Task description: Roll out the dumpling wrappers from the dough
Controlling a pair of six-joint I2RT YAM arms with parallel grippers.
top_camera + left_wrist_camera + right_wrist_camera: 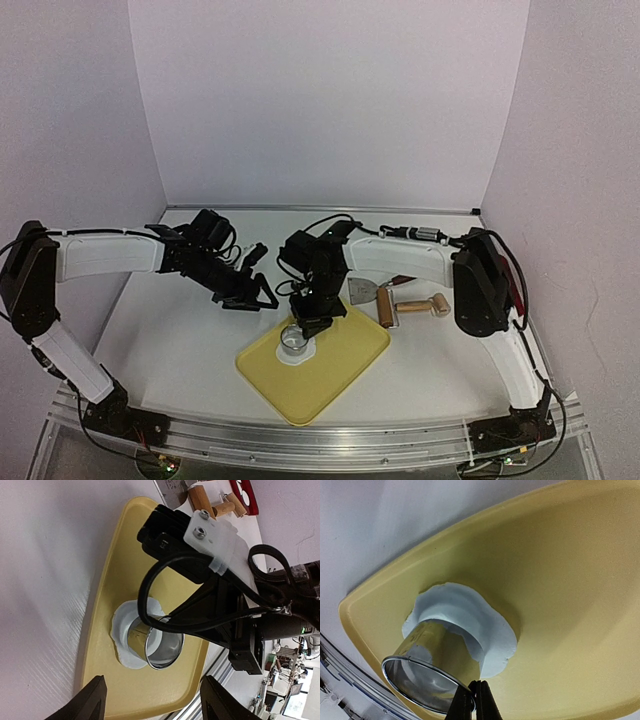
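Note:
A flattened white dough patch (296, 352) lies on the yellow tray (330, 385). A metal ring cutter (293, 337) stands pressed into the dough (470, 615). My right gripper (472, 697) is shut on the right rim of the cutter (430, 650), coming down on it from above (312, 318). My left gripper (250, 298) hangs open above the table just left of the tray, nothing between its fingers (95, 697); its camera looks at the cutter (157, 647) and the right arm (200, 540). The dumpling wrappers are out of view.
A wooden rolling pin (415, 308) and a metal scraper (363, 291) lie on the table right of the tray, under the right arm. A red object (245, 495) sits beyond the pin. The table's metal front rail (320, 440) runs close to the tray's near corner.

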